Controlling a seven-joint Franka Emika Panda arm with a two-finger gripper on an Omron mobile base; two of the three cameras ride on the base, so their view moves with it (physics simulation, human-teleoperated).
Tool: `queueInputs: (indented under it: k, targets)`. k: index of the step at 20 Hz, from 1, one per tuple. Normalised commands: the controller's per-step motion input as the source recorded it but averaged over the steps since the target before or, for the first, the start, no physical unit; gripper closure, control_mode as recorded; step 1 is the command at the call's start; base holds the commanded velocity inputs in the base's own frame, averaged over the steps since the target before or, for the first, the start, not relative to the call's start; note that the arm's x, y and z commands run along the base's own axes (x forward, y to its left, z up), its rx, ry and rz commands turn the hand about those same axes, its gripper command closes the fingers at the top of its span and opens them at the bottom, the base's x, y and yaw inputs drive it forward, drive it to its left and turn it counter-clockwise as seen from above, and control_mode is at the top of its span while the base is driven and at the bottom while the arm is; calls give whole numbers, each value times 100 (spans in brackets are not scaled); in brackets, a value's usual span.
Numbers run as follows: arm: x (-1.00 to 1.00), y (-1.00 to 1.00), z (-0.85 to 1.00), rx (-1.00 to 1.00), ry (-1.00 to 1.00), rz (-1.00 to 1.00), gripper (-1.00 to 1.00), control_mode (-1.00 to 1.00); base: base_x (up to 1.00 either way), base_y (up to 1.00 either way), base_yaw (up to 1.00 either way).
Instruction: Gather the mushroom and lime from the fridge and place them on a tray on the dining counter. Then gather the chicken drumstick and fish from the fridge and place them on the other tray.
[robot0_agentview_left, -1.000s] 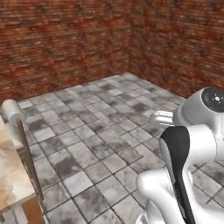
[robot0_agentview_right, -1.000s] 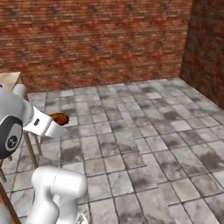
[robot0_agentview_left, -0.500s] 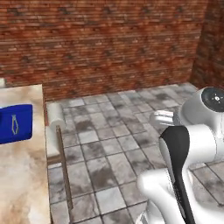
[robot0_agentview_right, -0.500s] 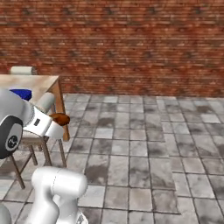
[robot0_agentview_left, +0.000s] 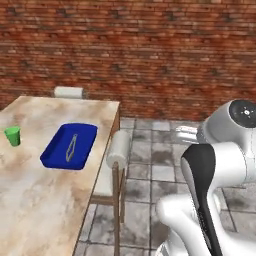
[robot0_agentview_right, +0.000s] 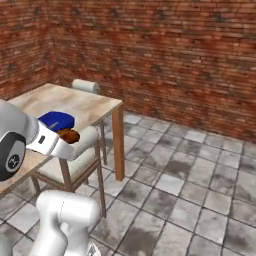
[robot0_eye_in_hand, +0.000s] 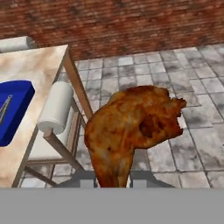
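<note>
Nearest, in the hand view, the gripper (robot0_eye_in_hand: 113, 178) closed on the chicken drumstick (robot0_eye_in_hand: 131, 131), a reddish-brown lump standing up from between the finger tips and held in the air over the grey tiled floor (robot0_eye_in_hand: 175, 74), off the worktop (robot0_agentview_left: 30, 200). Seen also from the right base view as a small brown lump at the end of the white arm, in front of the blue tray (robot0_agentview_left: 70, 146). Just beyond the drumstick, a chair (robot0_eye_in_hand: 54, 127) with a white seat and a white roll-shaped back, pushed in against the long edge of the beige marbled worktop. On the worktop, the deep-blue tray lying flat near that edge, with a thin grey thing (robot0_agentview_left: 70, 148) inside, too small to tell what it is. Further left on the same worktop, a small bright green cup (robot0_agentview_left: 13, 135), upright and well apart from the tray. At the far end of the worktop, a second chair with the same white roll back (robot0_agentview_left: 68, 92). Behind everything, a red brick wall (robot0_agentview_left: 150, 50) closing the room.
</note>
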Motion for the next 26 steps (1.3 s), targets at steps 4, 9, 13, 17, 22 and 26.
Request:
queueInputs:
  k: [4, 9, 13, 17, 22, 26]
  targets:
    - [0, 0, 0, 0, 0, 0, 100, 100, 33, -6, 81]
    - [0, 0, 0, 0, 0, 0, 100, 100, 33, -8, 73]
    - [0, 0, 0, 0, 0, 0, 100, 100, 95, -21, 41]
    - [0, 0, 0, 0, 0, 0, 100, 100, 90, -29, 21]
    - [0, 0, 0, 0, 0, 0, 100, 100, 24, -12, 6]
    - [0, 0, 0, 0, 0, 0, 100, 100, 3, 0, 0]
